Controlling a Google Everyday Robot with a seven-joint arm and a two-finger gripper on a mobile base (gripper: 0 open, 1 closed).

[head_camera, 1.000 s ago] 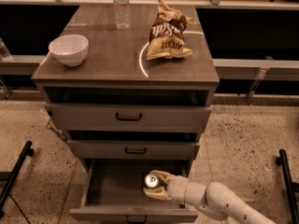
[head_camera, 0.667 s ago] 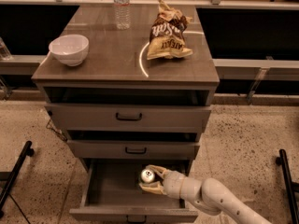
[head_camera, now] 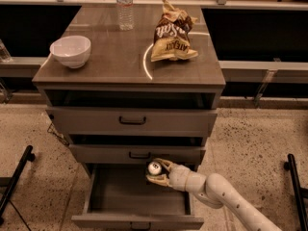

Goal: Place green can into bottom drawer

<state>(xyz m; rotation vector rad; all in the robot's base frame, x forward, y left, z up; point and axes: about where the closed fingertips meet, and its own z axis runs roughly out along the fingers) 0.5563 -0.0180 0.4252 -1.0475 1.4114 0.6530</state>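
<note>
Jaws: closed around the green can [head_camera: 154, 168], one finger seen above it and one below, so the can is judged to be clamped.

Gripper: the gripper [head_camera: 155, 173] is held inside the open bottom drawer [head_camera: 120, 194], toward the back and just under the front panel of the middle drawer [head_camera: 106, 154].

Green can: its silver top is turned toward the camera. It is held above the grey drawer floor, and contact with the floor cannot be made out.

Arm: the pale arm [head_camera: 226, 196] is reached in from the lower right, across the drawer's right side.

Bottom drawer: pulled well out, with nothing else seen inside it.

What has changed: over the last second the can has been carried from near the middle of the drawer to a spot farther in, closer to the middle drawer's front.

Meaning for the task: the can is already within the drawer's outline, so what is left is judged to be lowering and release. A release from a height could let the can tip or roll.

Cabinet top: a white bowl [head_camera: 70, 50] at the left, a clear water bottle [head_camera: 124, 6] at the back, and a crumpled chip bag [head_camera: 171, 32] at the right, all well apart from the gripper.
</note>
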